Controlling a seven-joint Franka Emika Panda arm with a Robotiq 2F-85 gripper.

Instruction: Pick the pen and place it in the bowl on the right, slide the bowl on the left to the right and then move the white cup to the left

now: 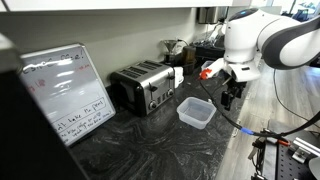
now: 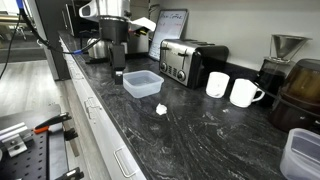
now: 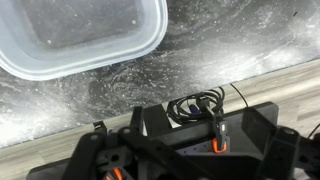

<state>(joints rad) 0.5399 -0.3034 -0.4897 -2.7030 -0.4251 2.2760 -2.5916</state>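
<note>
The white cup (image 2: 217, 84) stands at centre right in an exterior view, just right of the toaster (image 2: 190, 62), with a handled mug (image 2: 246, 93) beside it. The wrist view shows neither, only a clear tub (image 3: 80, 40) at upper left and the counter (image 3: 150, 85) edge. I cannot make out the pen. The gripper (image 2: 118, 70), spread and empty, hangs just left of the tub, well apart from the cup.

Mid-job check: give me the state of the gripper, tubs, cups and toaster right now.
Gripper: open, holding nothing.
Tub beside gripper: upright, lidless, empty.
Tub at counter's end: upright, contents unclear.
White cup: upright, beside toaster.
White mug: upright.
Toaster: nothing sticking out.
Pen: not visible.
</note>
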